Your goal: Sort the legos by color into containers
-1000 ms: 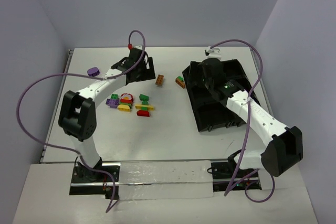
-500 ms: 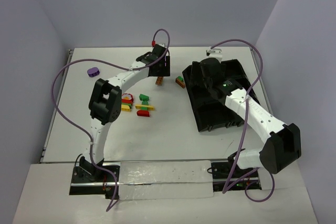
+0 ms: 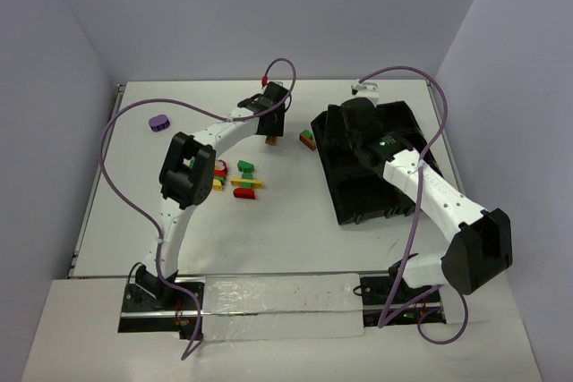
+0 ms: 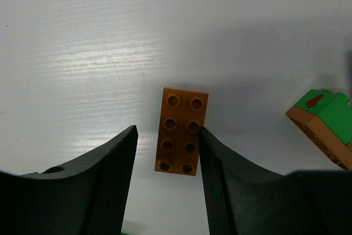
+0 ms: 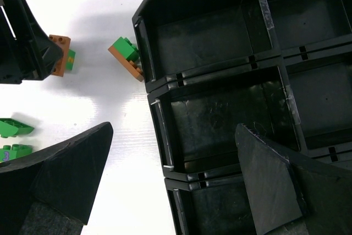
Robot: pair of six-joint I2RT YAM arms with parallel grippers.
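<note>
Left claw [image 4: 166,131] astride the orange brick [image 4: 181,130]

My left claw is low over the white table [image 4: 82,37], at the far middle of the scene, left of the black tray [image 3: 356,194]. Jaws part-way in, neither wide nor pinched. The orange brick lies flat between them, studs up, two by four, its long side running along the fingers. One finger [image 4: 220,180] looks to touch the brick's edge. The other finger [image 4: 110,180] stands just off it, a strip of table showing between. Not gripped.

A green-on-orange brick [image 5: 127,53] lies on the table against the tray's far left corner, right of my left claw and apart from it.

My right claw [image 5: 173,130] hangs above the tray's left side, jaws spread wide, nothing between them. Beneath it are the tray's rectangular compartments.

Nearer than the left claw, partly behind my left arm: a green brick [image 3: 244,167], a yellow-and-red piece [image 3: 246,182] and a red brick [image 3: 243,194], loose on the table. A purple piece [image 3: 159,122] sits alone at the far left, well apart from the rest
</note>
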